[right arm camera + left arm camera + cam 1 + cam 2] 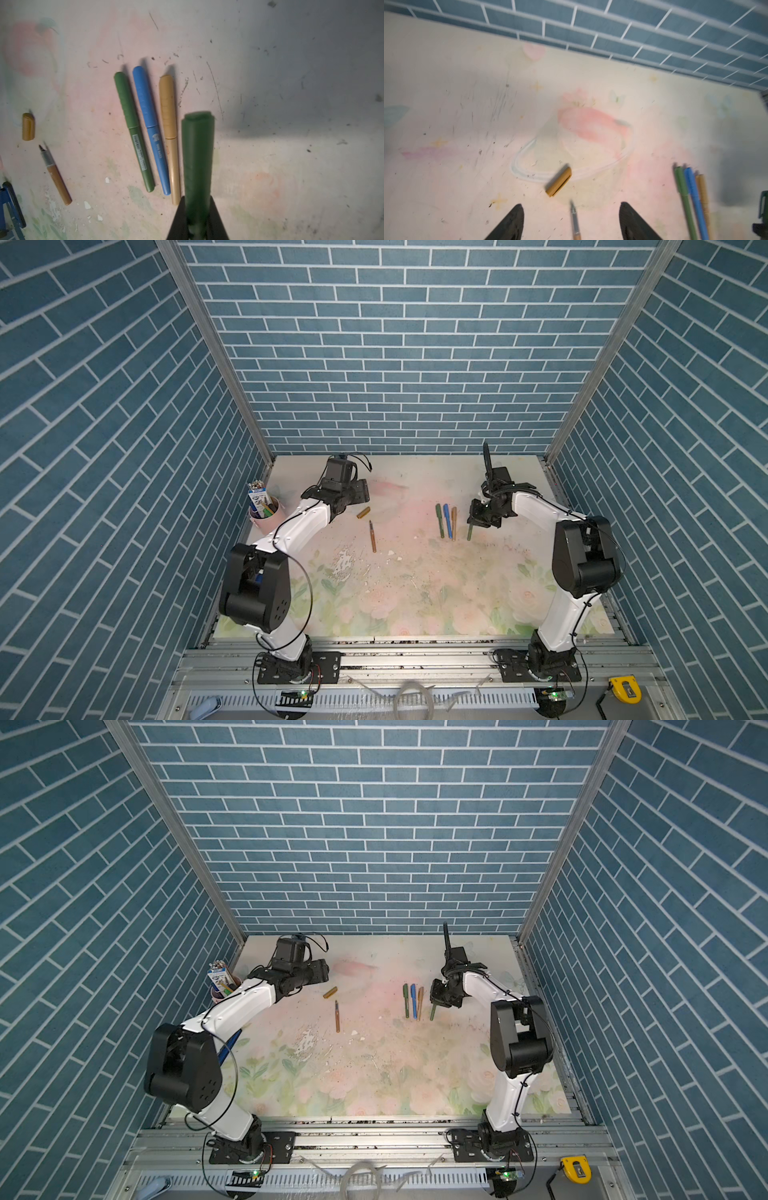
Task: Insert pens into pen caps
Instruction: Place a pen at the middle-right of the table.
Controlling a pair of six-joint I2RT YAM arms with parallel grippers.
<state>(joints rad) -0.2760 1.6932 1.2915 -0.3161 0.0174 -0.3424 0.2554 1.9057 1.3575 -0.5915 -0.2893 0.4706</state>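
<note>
Flowered bench point(415, 593) | left gripper point(571, 203) angled low, spread wide near brown cap point(559, 182) | right gripper point(197, 197) clamped on green pen point(198, 155) | barcode seen on lying green pen point(137, 135); blue pen point(153, 135) print unreadable

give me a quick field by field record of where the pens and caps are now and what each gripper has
capped, in a row on the table: green pen, blue pen, golden pen
uncapped: brown pen, lying apart from the row
loose cap: brown cap, by that pen's tip, not touching
left gripper: open, empty, near the brown cap
right gripper: shut on a second green pen, beside the row
</note>
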